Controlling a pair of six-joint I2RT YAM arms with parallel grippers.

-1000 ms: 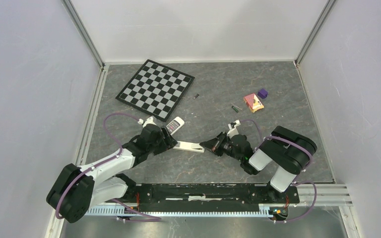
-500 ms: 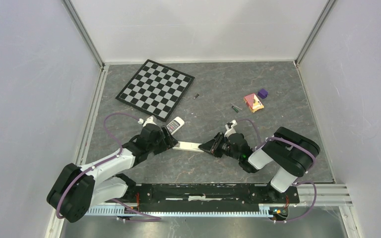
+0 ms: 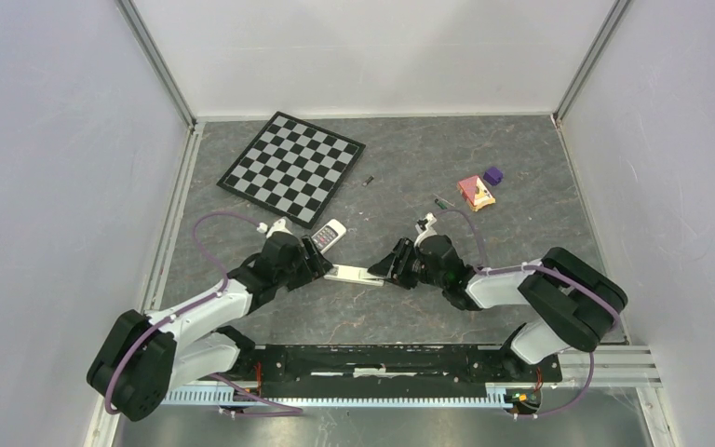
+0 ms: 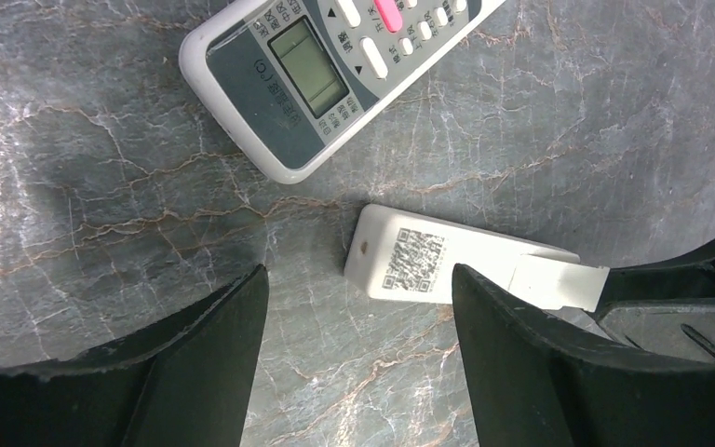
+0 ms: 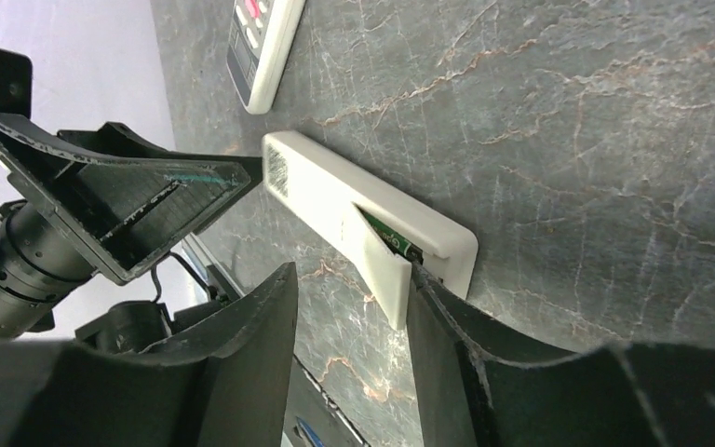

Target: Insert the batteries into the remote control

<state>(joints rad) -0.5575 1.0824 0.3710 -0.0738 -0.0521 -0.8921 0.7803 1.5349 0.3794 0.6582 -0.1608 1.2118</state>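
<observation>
Right gripper [image 5: 349,275] has opened partway, empty. The loose cover [image 5: 386,279] of the remote [image 5: 335,191] lies between its jaws, battery [image 5: 393,240] seated just ahead; closing remains. Left gripper [image 4: 358,275] wide, empty.

Bright, even overhead light with soft shadows; close fingers [image 4: 195,372] look slightly soft in wrist views.

Parted left gripper [image 4: 358,279] frames a face-down white remote [image 4: 433,265]; a screen remote [image 4: 309,70] lies beyond.

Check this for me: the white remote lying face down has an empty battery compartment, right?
No. The white remote lies face down, but its compartment is not empty: the right wrist view shows a green battery inside.
</observation>
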